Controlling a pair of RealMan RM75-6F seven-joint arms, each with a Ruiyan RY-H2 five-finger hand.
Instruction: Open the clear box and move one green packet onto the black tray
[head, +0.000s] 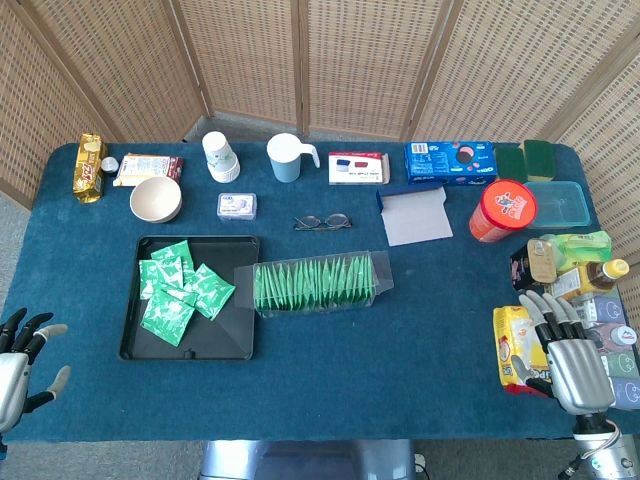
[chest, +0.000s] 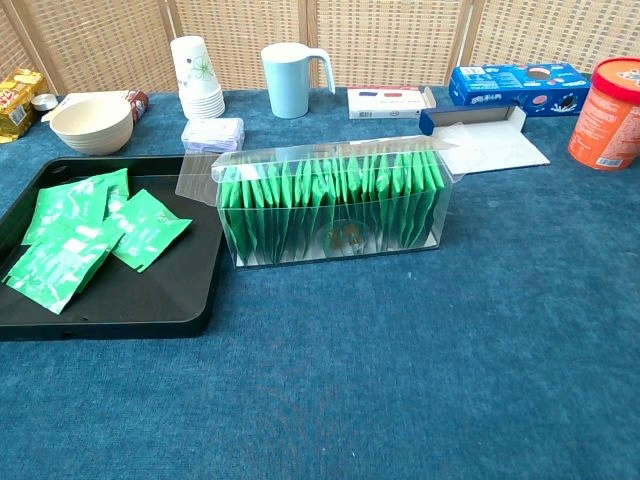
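The clear box (head: 320, 284) (chest: 335, 205) stands mid-table with its lid folded open toward the tray, and a row of green packets (chest: 330, 195) stands upright inside it. Left of it lies the black tray (head: 135, 345) (chest: 150, 300), where several loose green packets (head: 180, 290) (chest: 85, 235) lie flat. My left hand (head: 22, 362) hovers at the table's near left corner, fingers spread, holding nothing. My right hand (head: 570, 355) sits at the near right edge, fingers apart and empty, beside a yellow snack bag. The chest view shows neither hand.
Along the back stand a bowl (head: 155, 199), paper cups (head: 220, 156), a blue mug (head: 287, 157), glasses (head: 322, 221), a blue cookie box (head: 450, 162) and an orange tub (head: 502, 211). Bottles and packages (head: 570, 262) crowd the right edge.
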